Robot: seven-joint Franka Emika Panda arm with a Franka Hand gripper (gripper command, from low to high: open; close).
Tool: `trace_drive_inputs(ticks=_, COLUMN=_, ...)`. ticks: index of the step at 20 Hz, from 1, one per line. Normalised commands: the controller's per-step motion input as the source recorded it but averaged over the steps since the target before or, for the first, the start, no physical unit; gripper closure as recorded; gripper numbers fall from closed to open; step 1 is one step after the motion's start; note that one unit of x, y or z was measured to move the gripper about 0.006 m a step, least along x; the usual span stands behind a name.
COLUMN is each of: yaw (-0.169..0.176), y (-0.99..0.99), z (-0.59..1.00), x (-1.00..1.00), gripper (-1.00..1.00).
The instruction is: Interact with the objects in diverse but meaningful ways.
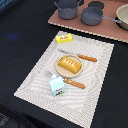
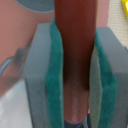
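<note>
The gripper (image 2: 75,75) is clamped on the dark brown sausage (image 2: 75,45), seen only in the wrist view; its two green-padded fingers (image 2: 54,85) press against the sausage's sides. The sausage's long axis runs across the fingers, with its rounded end sitting between them near their base and the rest sticking out sideways toward the wrist camera. Beyond the gripper a pinkish-brown board (image 2: 20,30) and part of a grey pot (image 2: 37,4) show, blurred.

The exterior view does not show the arm. There, the pinkish board (image 1: 67,22) carries two grey pots (image 1: 67,8) (image 1: 92,15) and a pale bowl (image 1: 123,16) at the edge; what the pots hold cannot be told. On the dark worktop (image 1: 20,35) lies a striped placemat (image 1: 95,85). A round plate (image 1: 61,71) in its middle holds the orange ridged bread loaf (image 1: 69,64), its long axis running roughly toward the exterior view's lower right. An orange-handled knife (image 1: 80,56) and fork (image 1: 67,81) flank the plate. The light-blue white-topped carton (image 1: 56,86) stands upright beside the fork, and the yellow flat packet (image 1: 64,38) lies flat at the mat's far edge.
</note>
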Motion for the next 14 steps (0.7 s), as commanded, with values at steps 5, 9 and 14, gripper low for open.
trace_drive_inputs(ticks=5, yaw=0.028, y=0.34, z=-0.10, x=0.34, gripper=1.00)
trace_drive_inputs(ticks=9, yaw=0.020, y=0.27, z=-0.08, x=0.44, gripper=1.00)
trace_drive_inputs(ticks=14, yaw=0.000, y=0.18, z=0.00, x=0.56, gripper=1.00)
